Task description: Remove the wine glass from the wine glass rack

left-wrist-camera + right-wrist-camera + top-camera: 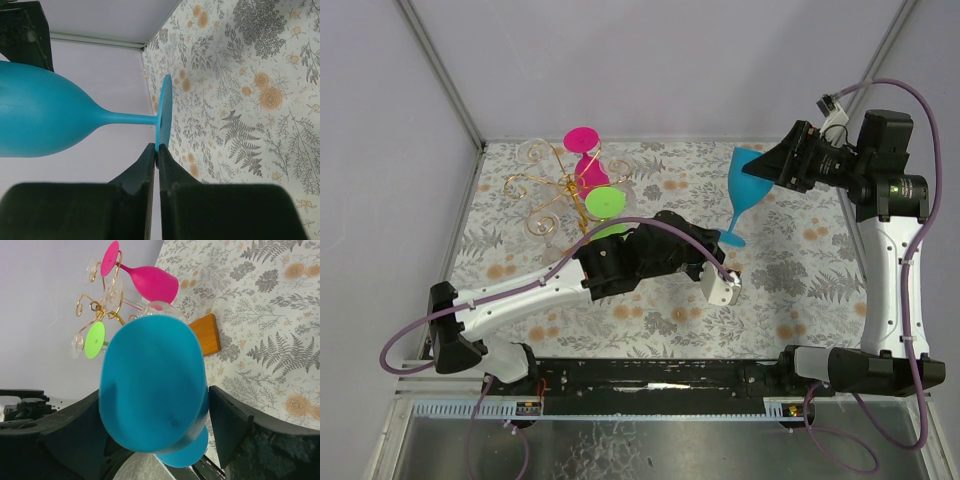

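Hanging on the rack [548,195] at 10 o'clock are a pink glass [585,150] and a green glass [605,203]. At its 3 o'clock the left claw [158,152] is shut, tips at the blue glass's [748,185] foot. That glass stands upright, off the rack, high over the tabletop [800,290]. The right claw [154,392] straddles its bowl, jaws apart. Removal looks done; next comes a steady set-down.
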Motion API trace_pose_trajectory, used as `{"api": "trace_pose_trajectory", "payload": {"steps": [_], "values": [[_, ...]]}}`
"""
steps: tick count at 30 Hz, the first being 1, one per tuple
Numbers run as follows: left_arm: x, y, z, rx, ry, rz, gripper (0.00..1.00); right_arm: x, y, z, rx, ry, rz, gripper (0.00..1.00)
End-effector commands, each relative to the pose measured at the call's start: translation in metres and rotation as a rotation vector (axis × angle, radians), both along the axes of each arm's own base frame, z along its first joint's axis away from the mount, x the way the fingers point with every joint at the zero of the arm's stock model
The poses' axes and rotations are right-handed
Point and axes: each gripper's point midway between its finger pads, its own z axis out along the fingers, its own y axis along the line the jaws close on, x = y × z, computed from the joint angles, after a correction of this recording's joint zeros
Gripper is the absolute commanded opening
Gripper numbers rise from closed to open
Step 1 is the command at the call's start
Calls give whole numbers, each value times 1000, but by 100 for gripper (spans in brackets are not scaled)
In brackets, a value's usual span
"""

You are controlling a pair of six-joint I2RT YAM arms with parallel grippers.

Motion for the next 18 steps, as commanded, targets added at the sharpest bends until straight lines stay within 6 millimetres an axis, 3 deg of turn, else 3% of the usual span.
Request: {"api": "trace_pose_trajectory", "payload": {"steps": [1, 2, 4, 8, 14, 18], "values": [[1, -17, 54, -172, -78, -12, 0, 2, -5, -2, -44, -11, -30, 74], [2, -17, 58, -187, -81, 0, 0, 5, -9, -2, -68, -17, -59, 74], [6, -16, 67, -218, -75, 29, 9, 11, -20, -1, -125, -42, -129, 74], [12, -15, 93, -312, -19, 91, 36, 27, -50, 2, -251, -91, -301, 74], [15, -5, 158, -543, 162, 197, 65, 57, -102, -4, -436, -181, -548, 73], [27, 9, 206, -732, 349, 265, 69, 79, -123, -30, -512, -245, -635, 74]]}}
